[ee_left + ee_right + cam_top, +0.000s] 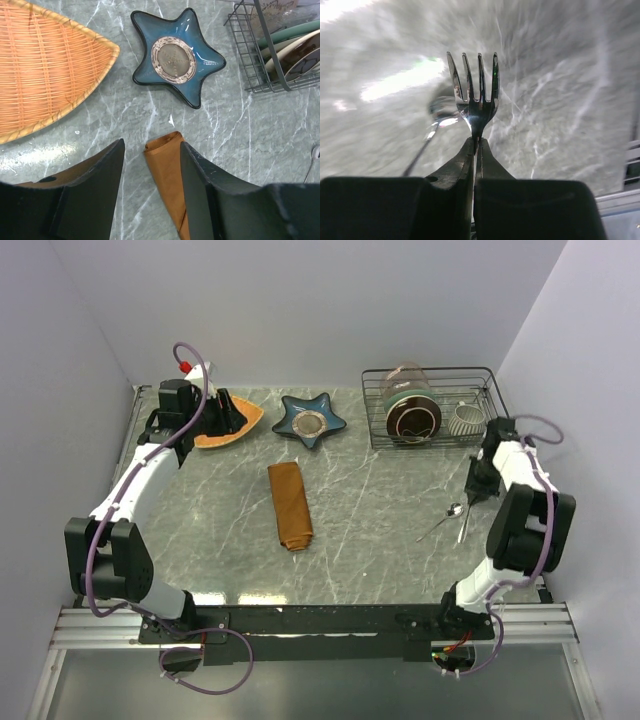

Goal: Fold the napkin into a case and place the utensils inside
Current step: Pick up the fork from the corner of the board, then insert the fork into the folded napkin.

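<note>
The napkin lies folded as a narrow rust-orange case (290, 505) in the middle of the table, long axis running near to far. Its far end (167, 160) shows between my left fingers, well below them. My left gripper (225, 412) (150, 145) is open and empty, up beside the woven plate. My right gripper (476, 492) (476, 140) is shut on the neck of a silver fork (472, 95) (464, 524), tines pointing away. The spoon (446, 517) lies on the table just left of it and shows blurred in the right wrist view (437, 112).
A woven orange triangular plate (240, 425) (45, 70) sits at the back left. A blue star-shaped dish (310, 420) (175, 57) is next to it. A wire rack (430, 405) (260, 55) with plates, a jar and a cup stands at the back right.
</note>
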Tool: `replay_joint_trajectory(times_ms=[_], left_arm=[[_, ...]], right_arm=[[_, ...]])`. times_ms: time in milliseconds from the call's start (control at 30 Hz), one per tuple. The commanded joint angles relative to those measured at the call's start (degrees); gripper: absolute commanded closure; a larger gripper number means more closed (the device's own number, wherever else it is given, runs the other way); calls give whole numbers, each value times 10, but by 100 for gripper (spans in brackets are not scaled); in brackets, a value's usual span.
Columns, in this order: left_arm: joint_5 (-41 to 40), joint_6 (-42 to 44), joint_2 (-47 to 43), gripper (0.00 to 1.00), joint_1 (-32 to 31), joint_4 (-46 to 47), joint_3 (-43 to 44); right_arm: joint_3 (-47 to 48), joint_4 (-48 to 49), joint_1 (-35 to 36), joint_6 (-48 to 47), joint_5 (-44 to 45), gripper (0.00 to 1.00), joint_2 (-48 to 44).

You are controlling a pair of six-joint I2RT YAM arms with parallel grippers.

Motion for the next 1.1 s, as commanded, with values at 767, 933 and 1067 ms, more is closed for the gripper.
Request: replay_joint_trajectory(times_ms=[767, 933, 1067], left_arm=[[149, -126, -9, 55, 33, 139, -61], [239, -218, 34, 59, 32, 248, -68], [235, -247, 65, 59, 29, 253, -57]], right_arm=[[634, 24, 547, 108, -91, 100, 268], [558, 71, 568, 111, -101, 100, 228], [533, 75, 571, 130, -93, 100, 221]])
